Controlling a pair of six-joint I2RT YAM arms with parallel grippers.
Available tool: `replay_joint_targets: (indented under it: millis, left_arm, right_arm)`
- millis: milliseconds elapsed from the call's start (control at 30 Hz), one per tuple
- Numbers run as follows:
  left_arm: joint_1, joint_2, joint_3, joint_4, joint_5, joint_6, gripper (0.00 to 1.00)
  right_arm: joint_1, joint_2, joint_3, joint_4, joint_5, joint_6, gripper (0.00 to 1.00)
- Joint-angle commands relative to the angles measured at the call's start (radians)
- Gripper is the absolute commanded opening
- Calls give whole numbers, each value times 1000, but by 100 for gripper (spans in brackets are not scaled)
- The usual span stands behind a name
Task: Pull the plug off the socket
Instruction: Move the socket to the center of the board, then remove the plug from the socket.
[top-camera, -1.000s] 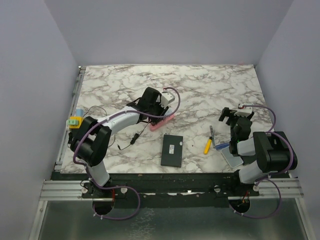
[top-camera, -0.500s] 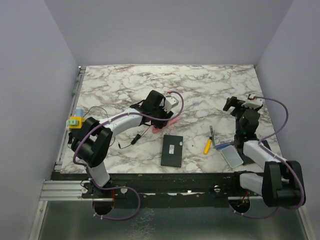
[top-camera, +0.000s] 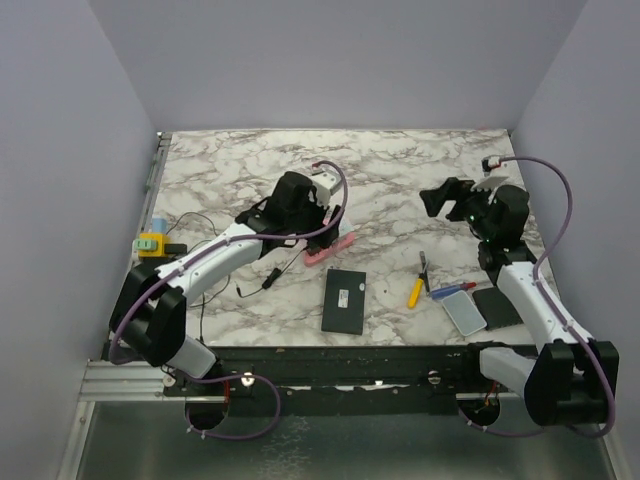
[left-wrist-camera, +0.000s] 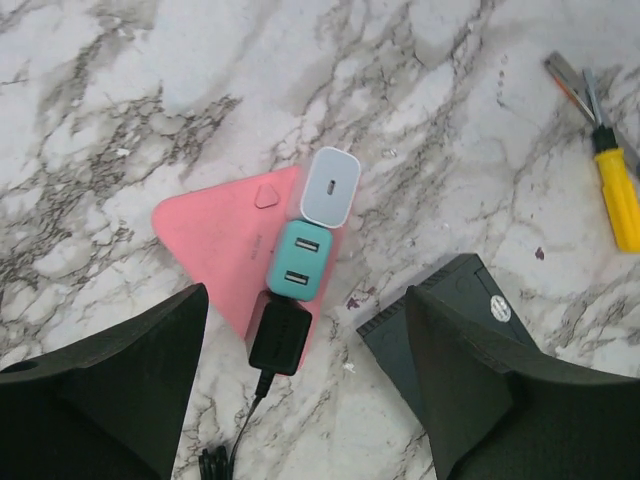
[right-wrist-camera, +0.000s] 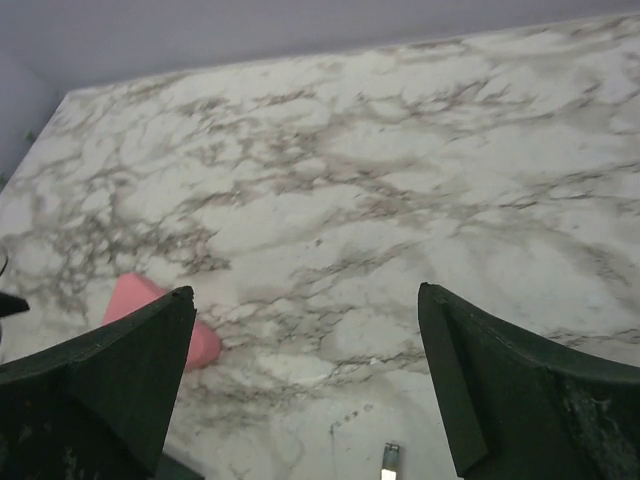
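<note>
A pink triangular socket (left-wrist-camera: 215, 235) lies on the marble table, also seen in the top view (top-camera: 330, 250) and as a pink corner in the right wrist view (right-wrist-camera: 140, 300). On it stand a white charger (left-wrist-camera: 330, 187), a teal USB adapter (left-wrist-camera: 300, 260) and a black plug (left-wrist-camera: 280, 335) with a thin black cable. My left gripper (left-wrist-camera: 325, 300) hovers open above them, the plug between its fingers, untouched; in the top view it (top-camera: 300, 205) hangs over the socket's far end. My right gripper (top-camera: 440, 198) is open over bare marble (right-wrist-camera: 305, 290), holding nothing.
A flat black box (top-camera: 345, 299) lies just near-right of the socket, and shows beside the plug (left-wrist-camera: 470, 300). A yellow screwdriver (top-camera: 414, 292), a pen (top-camera: 452, 291) and a phone-like slab (top-camera: 465, 314) lie at the right. A yellow-green block (top-camera: 150, 243) sits at the left edge.
My left gripper has opened and lifted off the socket. The right arm has risen and swung its gripper up the table and slightly left.
</note>
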Motion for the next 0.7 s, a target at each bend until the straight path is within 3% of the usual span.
replay_joint_targets:
  millis: [0, 300, 500, 667]
  left_arm:
    - [74, -73, -45, 24, -87, -242, 81]
    - [242, -111, -158, 31, 185, -429, 81]
    - [259, -83, -213, 96, 302, -518, 81]
    - [259, -90, -255, 149, 320, -561, 81]
  right_arm:
    - [24, 67, 62, -141, -275, -11, 97]
    - [304, 166, 133, -271, 40, -116, 91]
    - [457, 305, 200, -306, 138, -158, 88]
    - [547, 418, 274, -294, 182, -193, 86]
